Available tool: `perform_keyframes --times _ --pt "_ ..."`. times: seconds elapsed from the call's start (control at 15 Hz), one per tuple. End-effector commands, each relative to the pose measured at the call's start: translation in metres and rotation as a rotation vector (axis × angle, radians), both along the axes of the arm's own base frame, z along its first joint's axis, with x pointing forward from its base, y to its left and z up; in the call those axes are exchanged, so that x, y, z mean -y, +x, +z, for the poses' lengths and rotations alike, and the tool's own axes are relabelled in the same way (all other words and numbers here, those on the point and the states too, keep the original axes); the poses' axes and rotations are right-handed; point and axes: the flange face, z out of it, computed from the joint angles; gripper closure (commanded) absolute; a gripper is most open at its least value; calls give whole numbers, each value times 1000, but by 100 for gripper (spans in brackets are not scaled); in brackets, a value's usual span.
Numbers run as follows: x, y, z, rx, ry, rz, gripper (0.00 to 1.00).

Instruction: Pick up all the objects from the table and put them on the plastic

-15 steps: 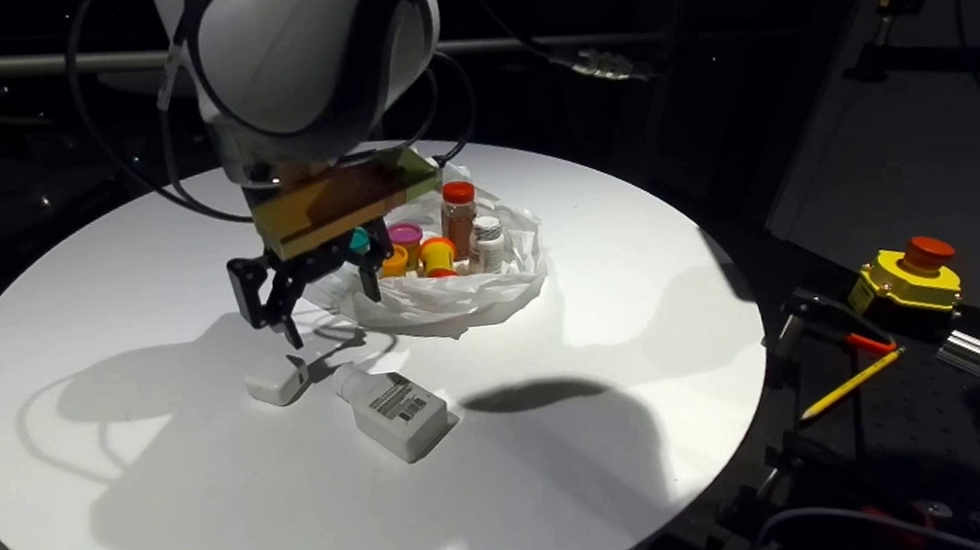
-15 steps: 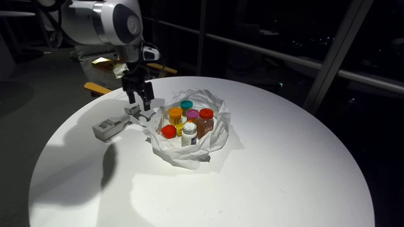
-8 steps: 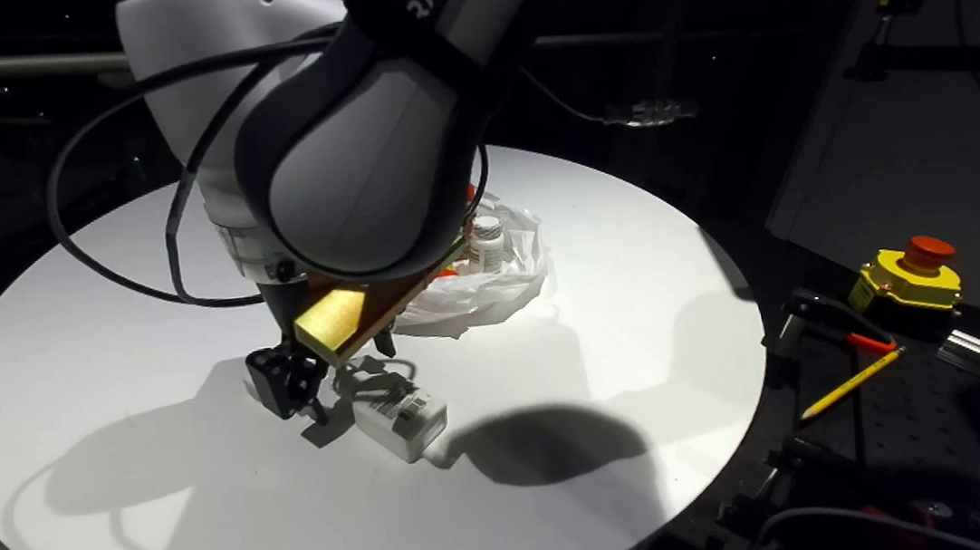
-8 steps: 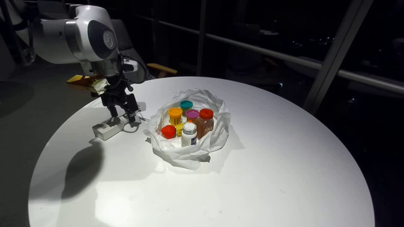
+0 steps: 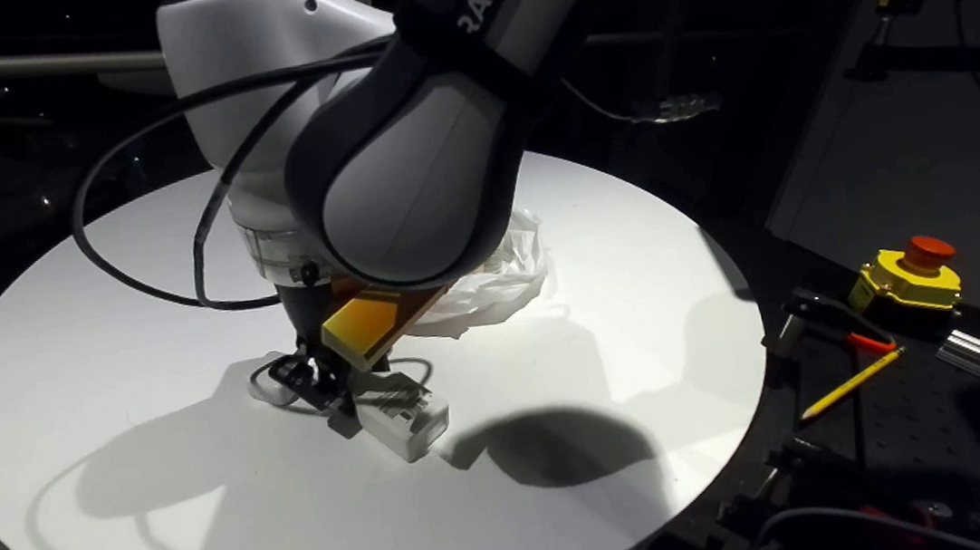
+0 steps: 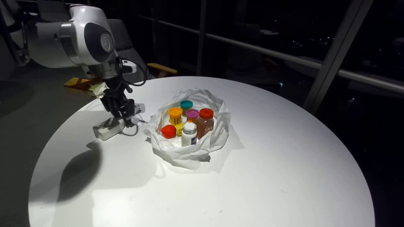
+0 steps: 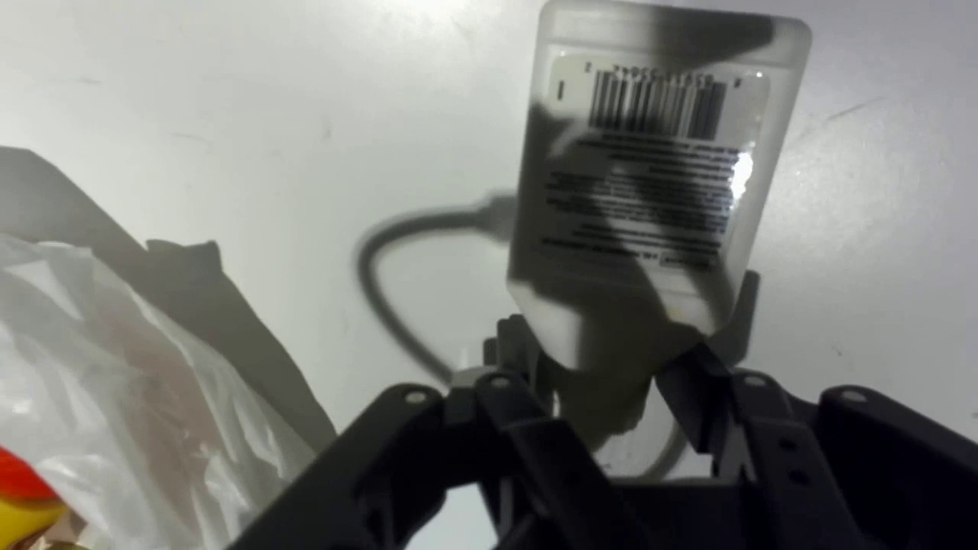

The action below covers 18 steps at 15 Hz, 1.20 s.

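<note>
Gripper (image 7: pixel 607 359) closing on 1 white bottle (image 7: pixel 649 176) at its neck end; bottle lies on table (image 6: pixel 252 176), apart from the plastic (image 6: pixel 176 154).
Also on table: 1 white piece (image 5: pixel 267 386) near gripper, partly hidden. On plastic, upright: 1 teal cup (image 6: pixel 186 105), 1 purple cup (image 6: pixel 192 114), 1 orange cup (image 6: pixel 175 116), 1 red-capped bottle (image 6: pixel 205 127), 1 small white jar (image 6: pixel 188 139); plus 1 red shape (image 6: pixel 168 131) beside 1 yellow piece (image 6: pixel 179 130), can't tell if separate.

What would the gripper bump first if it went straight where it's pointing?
Probably the white table: the gripper points down at it, the neck of the white bottle between its fingers. How close it already is, I can't tell.
</note>
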Motion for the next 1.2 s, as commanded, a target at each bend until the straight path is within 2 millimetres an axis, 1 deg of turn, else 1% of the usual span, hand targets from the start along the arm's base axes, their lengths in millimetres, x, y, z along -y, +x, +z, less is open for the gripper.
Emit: perform_keyframes --times 0.0,0.07,0.13,0.33,0.53,0.6,0.67,0.73,0.87,1.0,1.13 --pt "11 -13 27 33 -7 -11 81" --pt "15 -14 39 33 -12 -35 87" --pt "20 -15 49 41 -17 -51 89" --pt "37 -7 96 107 -23 -112 89" --pt "63 22 143 223 -19 -209 89" --pt "74 32 153 265 -23 -244 89" --pt "87 43 159 302 -29 -276 89" --pt "99 51 161 326 -37 -310 89" --pt "126 68 155 375 -74 -377 89" --pt "150 81 139 416 -125 -421 89" --pt "165 90 124 438 -176 -447 89"
